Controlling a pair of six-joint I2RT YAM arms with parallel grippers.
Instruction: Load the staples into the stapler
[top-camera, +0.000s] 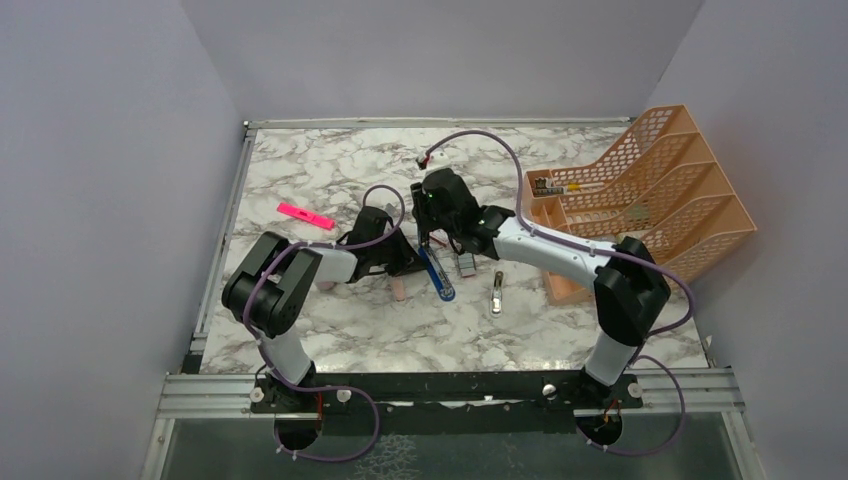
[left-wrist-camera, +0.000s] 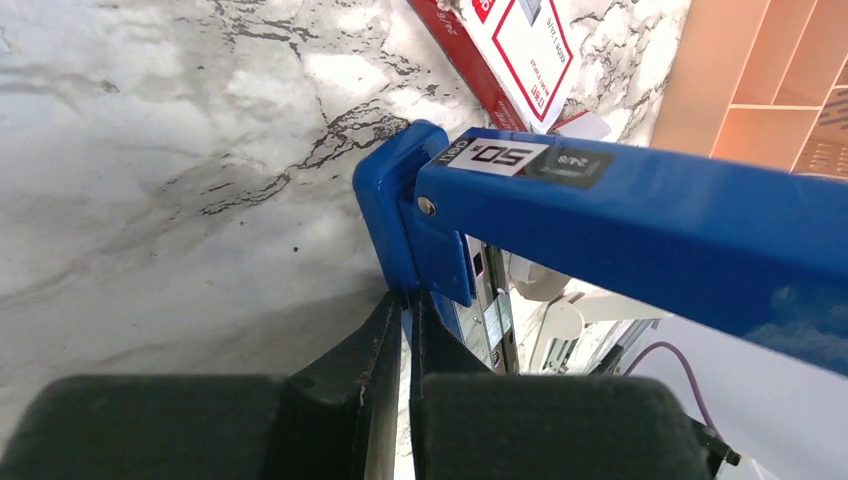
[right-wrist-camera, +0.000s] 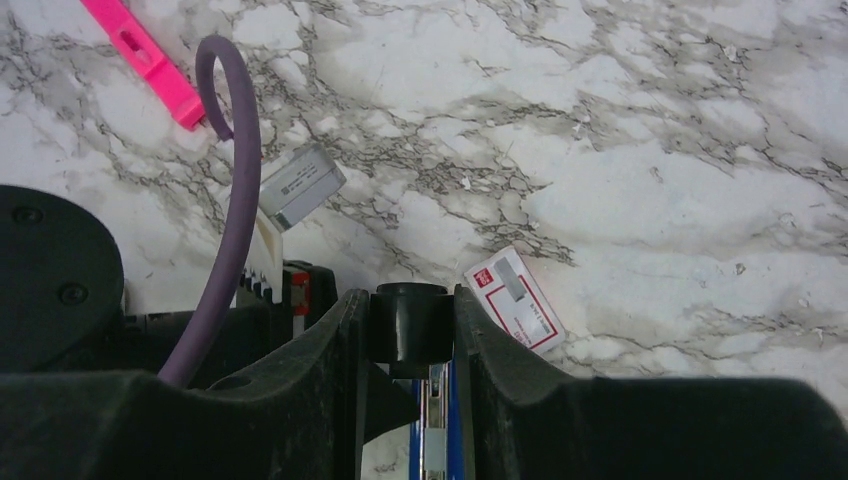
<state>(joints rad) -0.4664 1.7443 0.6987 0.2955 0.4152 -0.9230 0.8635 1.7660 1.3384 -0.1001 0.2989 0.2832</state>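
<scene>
the blue stapler (top-camera: 438, 272) lies near the middle of the marble table (top-camera: 330, 330), between the two arms, its long axis running away from the bases. from the left wrist its blue top arm is swung up off the lower part at the hinge. the left gripper (left-wrist-camera: 405, 330) sits right under that hinge end, its fingers drawn to a thin slit with a sliver of blue pinched between them. the right gripper (right-wrist-camera: 410, 320) is at the far end, partly closed and clamped on a rounded black part of the stapler, with the silver rail and blue edge showing just below.

a red-and-white box (right-wrist-camera: 515, 300) lies flat just right of the stapler. a slim silvery strip (top-camera: 497, 293) lies further right, apart from both; i cannot tell if it is the staples. a pink eraser (top-camera: 400, 290) sits just left of the stapler, a pink marker (top-camera: 305, 215) well to the left, and an orange mesh file organiser (top-camera: 650, 190) at the table's right edge.
</scene>
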